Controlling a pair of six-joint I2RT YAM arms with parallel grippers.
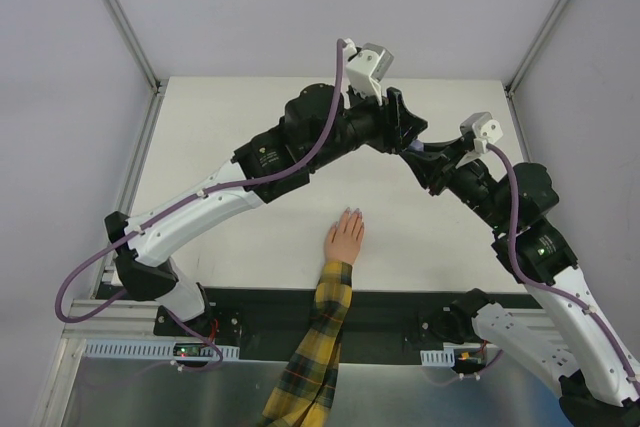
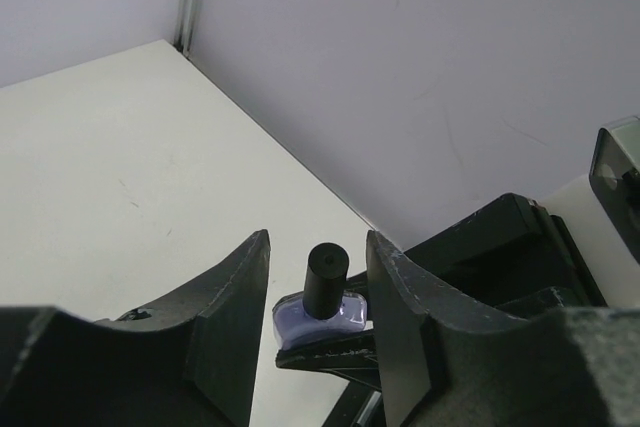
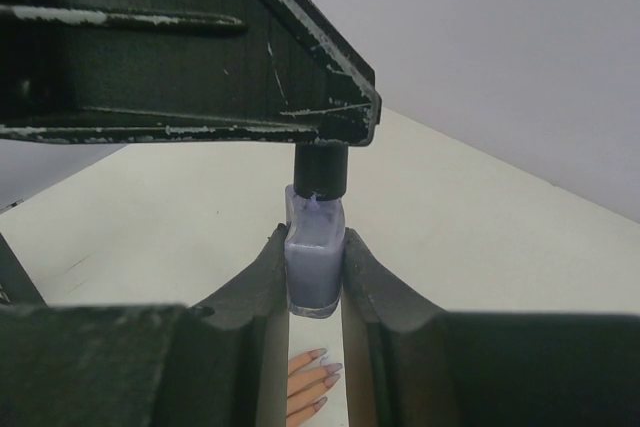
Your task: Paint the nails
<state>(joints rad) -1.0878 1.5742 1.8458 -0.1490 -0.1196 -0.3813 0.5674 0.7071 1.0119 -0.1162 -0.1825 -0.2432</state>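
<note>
A pale hand (image 1: 344, 240) in a yellow-and-dark plaid sleeve (image 1: 318, 339) lies flat on the table, fingers pointing away from the arms. Its nails (image 1: 352, 213) are tiny in the top view; in the right wrist view the nails (image 3: 325, 368) show between the fingers, far below. My right gripper (image 3: 315, 247) is shut on a small purple bottle (image 3: 314, 257), held upright above the table. My left gripper (image 2: 318, 239) stands over the bottle's black cap (image 2: 327, 282). Its fingers (image 2: 236, 317) flank the cap with a gap on each side, so it is open.
Both grippers meet above the table's far middle (image 1: 410, 142). White walls and metal corner posts (image 1: 120, 17) enclose the white table (image 1: 230, 137). The hand lies near the front edge, between the two arm bases.
</note>
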